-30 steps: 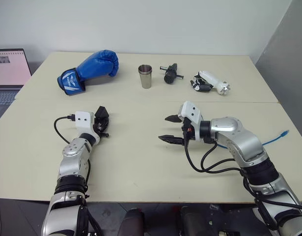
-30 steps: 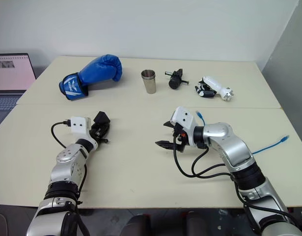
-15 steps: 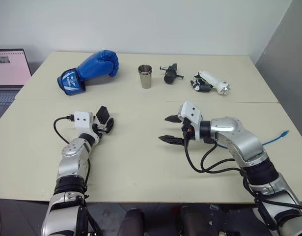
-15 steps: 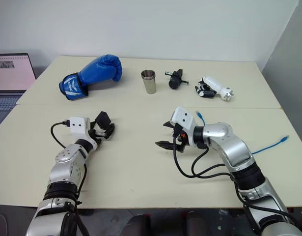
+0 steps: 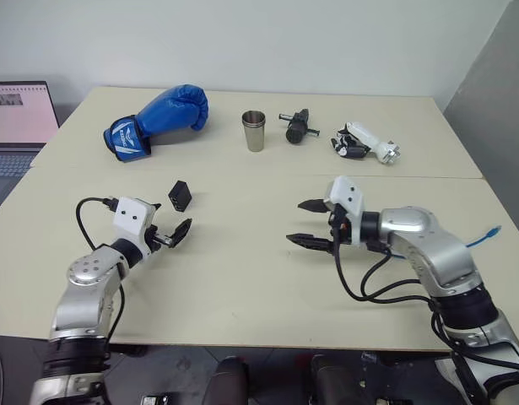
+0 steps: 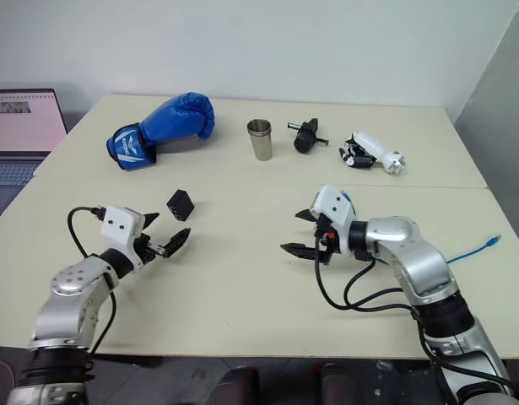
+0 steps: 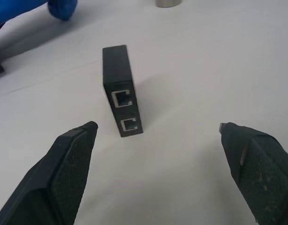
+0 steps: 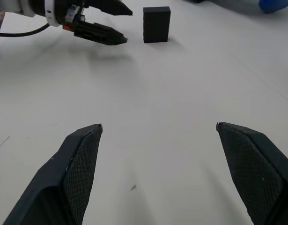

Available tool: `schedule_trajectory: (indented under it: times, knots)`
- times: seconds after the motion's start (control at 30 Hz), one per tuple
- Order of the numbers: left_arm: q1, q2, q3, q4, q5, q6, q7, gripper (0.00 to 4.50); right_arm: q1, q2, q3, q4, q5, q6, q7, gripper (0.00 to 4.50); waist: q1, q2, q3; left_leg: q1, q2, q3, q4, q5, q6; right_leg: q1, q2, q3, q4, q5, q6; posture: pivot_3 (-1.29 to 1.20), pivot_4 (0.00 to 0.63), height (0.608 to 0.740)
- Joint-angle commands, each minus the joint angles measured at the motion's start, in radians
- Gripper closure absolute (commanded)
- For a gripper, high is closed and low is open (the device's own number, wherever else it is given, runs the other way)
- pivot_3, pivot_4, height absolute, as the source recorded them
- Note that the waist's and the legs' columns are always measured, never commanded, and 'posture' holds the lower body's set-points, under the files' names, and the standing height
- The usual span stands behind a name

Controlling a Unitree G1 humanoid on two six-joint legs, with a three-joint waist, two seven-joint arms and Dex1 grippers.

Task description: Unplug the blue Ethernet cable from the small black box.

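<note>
1. Left gripper (image 5: 170, 234): nearest the viewer on the left of the beige table (image 5: 242, 278). Its two black fingers stand wide apart and hold nothing. The tips point toward the small black box just beyond them, without touching it.

2. Right gripper (image 5: 311, 223): near the table's middle, level with the left one. Its fingers are likewise spread wide and empty, directed across the table toward the left gripper.

3. Small black box (image 5: 180, 195): stands on edge on the table, just beyond the left gripper and apart from it. The left wrist view shows two ports stacked in its near face, both empty (image 7: 121, 89).

4. Blue Ethernet cable (image 5: 481, 237): lies at the right edge of the table, well apart from the box. It emerges from behind the right forearm and ends in a small plug near the table edge. A short blue piece also shows beside the right gripper's white housing (image 6: 348, 200); whether this is the cable's other end cannot be told.

5. Far row, left to right: blue boxing glove (image 5: 158, 120), metal cup (image 5: 254, 131), black cylindrical tool (image 5: 295, 127), and a white-and-black device (image 5: 363, 142).

6. Laptop (image 5: 18, 118): open, beyond the table's far left corner.
</note>
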Motion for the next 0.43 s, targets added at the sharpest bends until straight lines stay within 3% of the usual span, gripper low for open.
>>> schedule_trajectory:
  times: [0.03,0.23,0.43]
  knots:
    - [-0.013,0.111,0.006,-0.11,-0.059,0.064,-0.149,0.05,0.051,-0.066,-0.106,-0.097,0.074,0.015,0.032,0.36,0.0,0.0,0.0,0.0,0.0,0.0,0.0,0.0,0.0,0.0,0.0,0.0,0.0,0.0,0.0,0.0,0.15,0.74]
    - [-0.08,0.224,0.046,-0.124,-0.138,0.141,-0.273,0.05,0.132,-0.18,-0.233,-0.131,0.147,0.019,0.078,0.36,-0.001,0.0,0.001,0.0,0.0,0.001,0.0,0.0,0.0,0.0,0.001,0.0,0.0,0.0,0.0,0.0,0.15,0.74]
    - [-0.119,0.264,0.046,-0.114,-0.193,0.203,-0.345,0.05,0.184,-0.238,-0.301,-0.128,0.176,0.021,0.067,0.36,-0.004,0.0,0.001,0.0,0.0,0.002,0.0,0.0,0.0,0.0,0.001,0.001,0.0,0.0,0.0,0.0,0.15,0.74]
